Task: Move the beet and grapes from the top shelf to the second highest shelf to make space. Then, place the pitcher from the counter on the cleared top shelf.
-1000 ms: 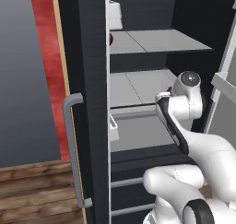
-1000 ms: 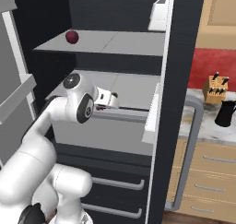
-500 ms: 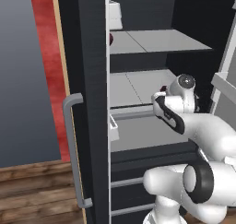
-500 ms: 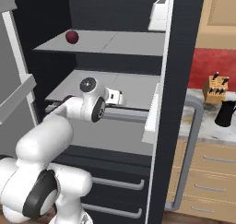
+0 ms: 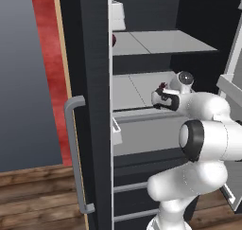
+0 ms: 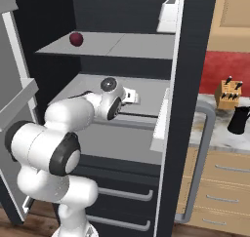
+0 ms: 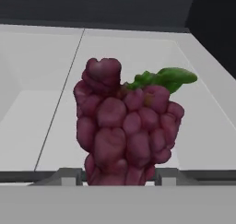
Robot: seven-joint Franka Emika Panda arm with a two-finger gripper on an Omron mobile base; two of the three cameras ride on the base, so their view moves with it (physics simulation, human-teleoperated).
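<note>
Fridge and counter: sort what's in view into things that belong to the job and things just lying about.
Job:
- grapes, between the end effector's fingertips
- beet on the top shelf
- second highest shelf

Lying about:
- pitcher on the counter
- knife block
- white container in the upper door rack
</note>
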